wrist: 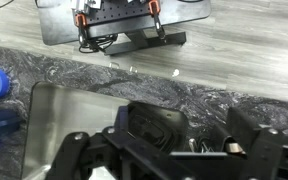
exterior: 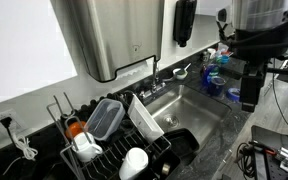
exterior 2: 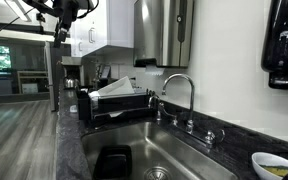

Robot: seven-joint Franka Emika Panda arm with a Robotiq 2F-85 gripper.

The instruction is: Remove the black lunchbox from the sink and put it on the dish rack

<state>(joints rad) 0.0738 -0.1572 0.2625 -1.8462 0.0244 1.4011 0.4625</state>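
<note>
The black lunchbox [exterior: 180, 146] lies in the steel sink [exterior: 199, 108], at the end nearest the dish rack [exterior: 79, 160]. It also shows in the sink in an exterior view [exterior 2: 112, 160], and as a dark rounded tub in the wrist view [wrist: 147, 124]. The dish rack [exterior 2: 114, 108] stands on the counter beside the sink. My gripper [exterior: 249, 95] hangs high above the sink's edge, over the lunchbox. It appears at the top in an exterior view [exterior 2: 62, 25]. In the wrist view its fingers [wrist: 164, 150] are spread wide and hold nothing.
The rack holds a clear container [exterior: 106, 117], a white cup [exterior: 134, 162] and a white board [exterior: 146, 118]. A chrome faucet [exterior 2: 179, 85] rises behind the sink. A steel dispenser [exterior: 114, 35] hangs above. Blue items [exterior: 216, 78] sit on the counter.
</note>
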